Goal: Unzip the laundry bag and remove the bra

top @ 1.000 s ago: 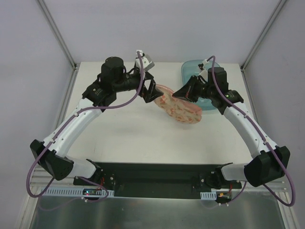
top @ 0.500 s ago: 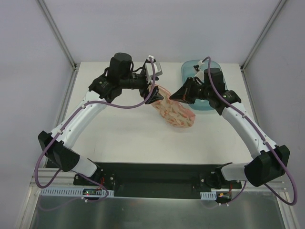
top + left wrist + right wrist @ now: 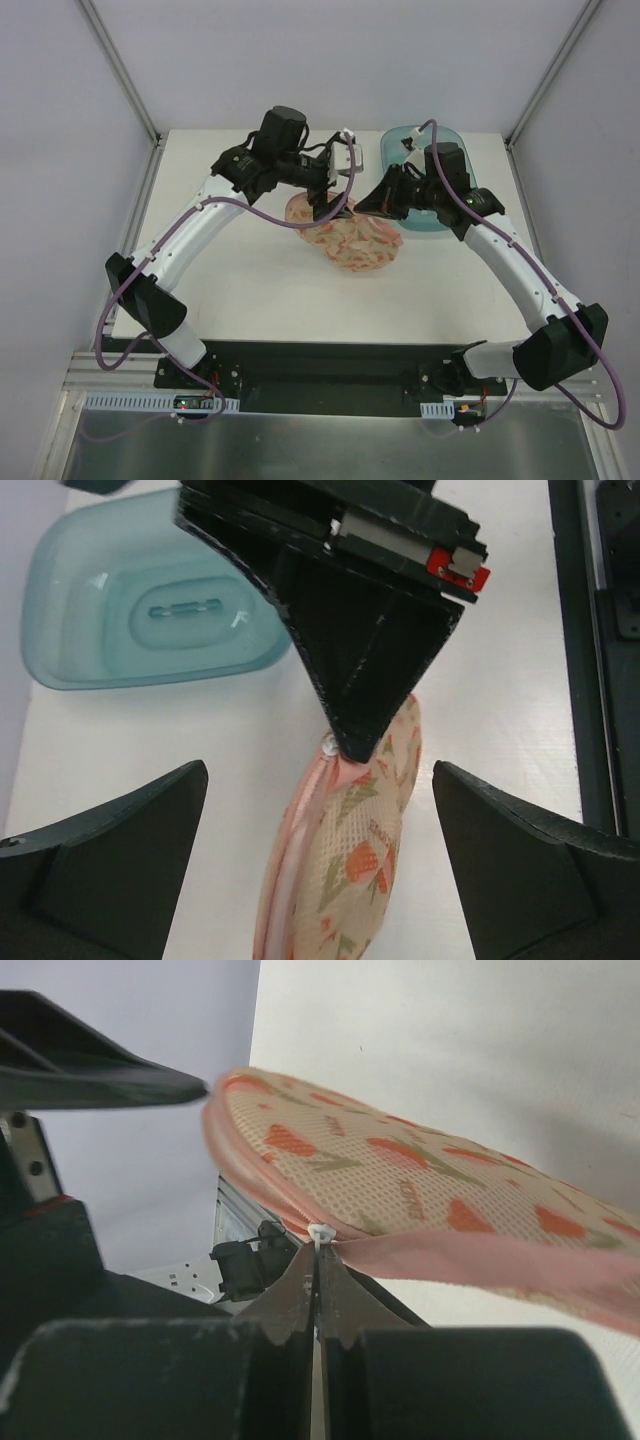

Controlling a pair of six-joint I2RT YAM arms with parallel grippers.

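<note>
The laundry bag [image 3: 352, 238], a peach-orange mesh pouch with reddish print and pink zip edging, is held up on edge over the table. My right gripper [image 3: 373, 203] is shut on its small white zip pull [image 3: 320, 1233], at the top end of the bag [image 3: 420, 1175]. My left gripper [image 3: 336, 204] is open, with its two fingers straddling the bag [image 3: 350, 870] without touching it. In the left wrist view, my left gripper [image 3: 320, 770] faces the right gripper's black tip [image 3: 355, 735]. The bra is hidden.
A translucent teal plastic basin [image 3: 395, 150] stands at the back right of the white table [image 3: 230, 270], just behind the right gripper, and it also shows in the left wrist view [image 3: 150, 610]. The two grippers are very close together.
My left arm has swung right, bringing its gripper close to the right gripper. The bag has shifted left and towards the near side and looks more bunched.
</note>
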